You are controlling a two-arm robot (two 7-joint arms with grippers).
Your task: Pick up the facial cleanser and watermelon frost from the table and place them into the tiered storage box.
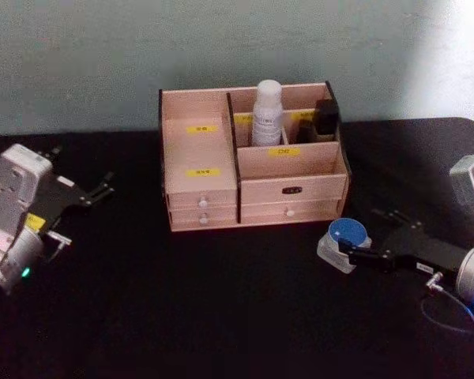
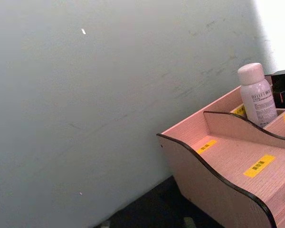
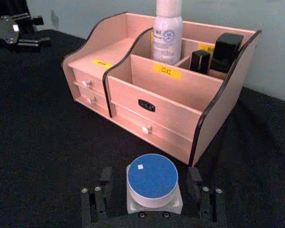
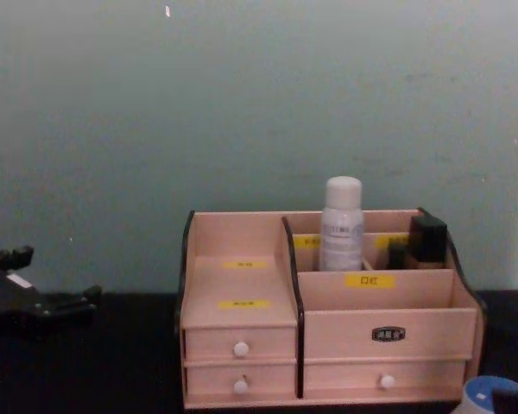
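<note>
Head view: tiered storage box [image 1: 201, 150] stands at twelve o'clock on the black table [image 1: 221, 316], against the wall. The facial cleanser [image 1: 267, 114], a white bottle, stands upright in a rear compartment, with dark containers [image 1: 325, 118] at its three o'clock. The watermelon frost [image 1: 347, 234], a blue-lidded jar, sits on the table at the box's four o'clock. The right gripper [image 1: 363, 234] straddles it. The left gripper [image 1: 107, 184] hovers at the box's nine o'clock, well apart from it, jaws apart and empty.

Left wrist view: the box's [image 2: 228, 156] stepped shelves with yellow labels stand before the pale wall [image 2: 85, 95], and the bottle [image 2: 256, 97] rises behind a divider.

Right wrist view: the jar [image 3: 152, 178] sits between the right gripper's fingers [image 3: 194, 178], jaws apart with a slim gap on each side. The box [image 3: 180, 102] lies just beyond, holding the bottle [image 3: 167, 33].

Chest view: the bottle [image 4: 341, 224] tops the box [image 4: 242, 259]. The left gripper [image 4: 56, 276] is at the box's eight o'clock and the jar [image 4: 488, 392] at its five o'clock.
</note>
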